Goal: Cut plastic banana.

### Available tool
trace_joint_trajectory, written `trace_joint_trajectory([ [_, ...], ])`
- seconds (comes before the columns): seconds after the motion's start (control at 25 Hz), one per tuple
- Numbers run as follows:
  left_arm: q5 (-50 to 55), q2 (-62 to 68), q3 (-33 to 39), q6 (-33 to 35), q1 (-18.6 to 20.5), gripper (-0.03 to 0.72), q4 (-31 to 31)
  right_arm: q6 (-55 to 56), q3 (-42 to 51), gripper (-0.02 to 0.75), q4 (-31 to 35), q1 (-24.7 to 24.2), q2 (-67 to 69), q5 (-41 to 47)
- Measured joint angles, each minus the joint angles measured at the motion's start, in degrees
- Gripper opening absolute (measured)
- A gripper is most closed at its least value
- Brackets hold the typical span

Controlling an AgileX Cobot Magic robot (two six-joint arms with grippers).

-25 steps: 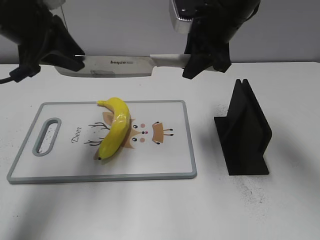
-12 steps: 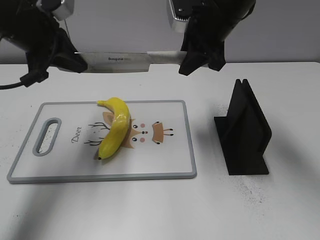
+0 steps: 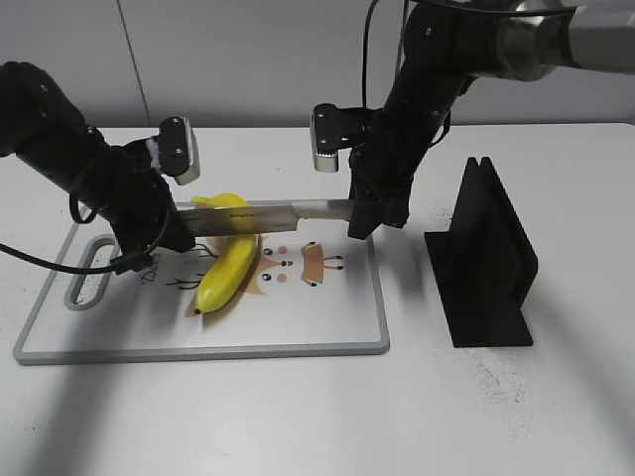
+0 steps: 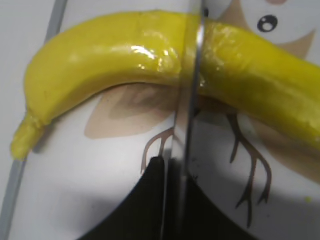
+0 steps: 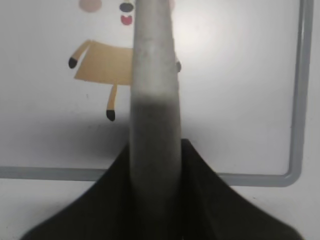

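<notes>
The yellow plastic banana (image 3: 230,270) lies on the white cutting board (image 3: 298,322). A long kitchen knife (image 3: 283,212) is held level across it. My left gripper (image 3: 171,226) is shut on the blade's tip end, and my right gripper (image 3: 365,210) is shut on the handle end. In the left wrist view the blade (image 4: 189,100) stands edge-on against the banana (image 4: 100,55), pressed across its middle. In the right wrist view the knife handle (image 5: 152,100) runs up from between the jaws over the board (image 5: 240,90).
A black knife stand (image 3: 486,258) stands on the white table to the right of the board. The board has a grey rim and a handle slot (image 3: 91,270) at its left end.
Both arms have come down together with the knife, from well above the table to the banana. The blade now lies across the banana's upper part.
</notes>
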Motion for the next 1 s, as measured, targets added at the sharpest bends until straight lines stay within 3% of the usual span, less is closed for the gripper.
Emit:
trace_joint_trajectory([
  [0.48, 1.4, -7.5, -0.8, 0.0, -0.3, -0.014, 4.9, 1.4, -0.7, 0.172, -0.8, 0.7, -3.2, 1.3],
  [0.88, 10.3, -18.0, -0.8, -0.5, -0.3, -0.014, 3.0, 2.0, -0.9, 0.172, -1.5, 0.7, -12.1, 8.2],
  [1.0, 11.2, -19.1, -0.8, -0.6, -0.3, 0.071, -0.3, 2.2, -0.9, 0.171, -2.3, 0.7, -12.9, 8.9],
])
